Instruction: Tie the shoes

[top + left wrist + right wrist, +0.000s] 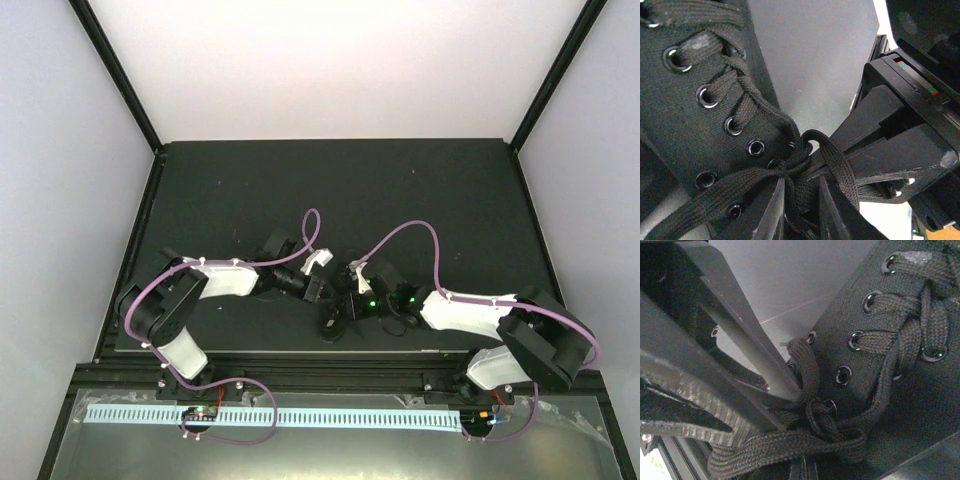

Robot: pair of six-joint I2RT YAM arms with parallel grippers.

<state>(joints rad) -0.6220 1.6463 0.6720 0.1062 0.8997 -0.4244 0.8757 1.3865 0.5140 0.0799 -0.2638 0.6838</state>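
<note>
The black shoe sits on the dark table, close to the near edge and about halfway along it. Both arms bend in toward it from each side, and they cover most of it from above. A purple cable loops up over each arm.

From the left wrist view, the shoe fills the left side. You can see its row of shiny metal eyelets and the flat black laces crossing between them. The laces bunch into a loose knot at the end of the row.

The left gripper has its two fingers close together, with a strand of lace squeezed between them. The right gripper comes in from the other side and blocks the right part of that view. A loop of lace lies over its fingers.

In the right wrist view, the left gripper's long dark fingers cover the left side. The right gripper's own fingers are pressed tight together at the knot, pinching the lace.
</note>
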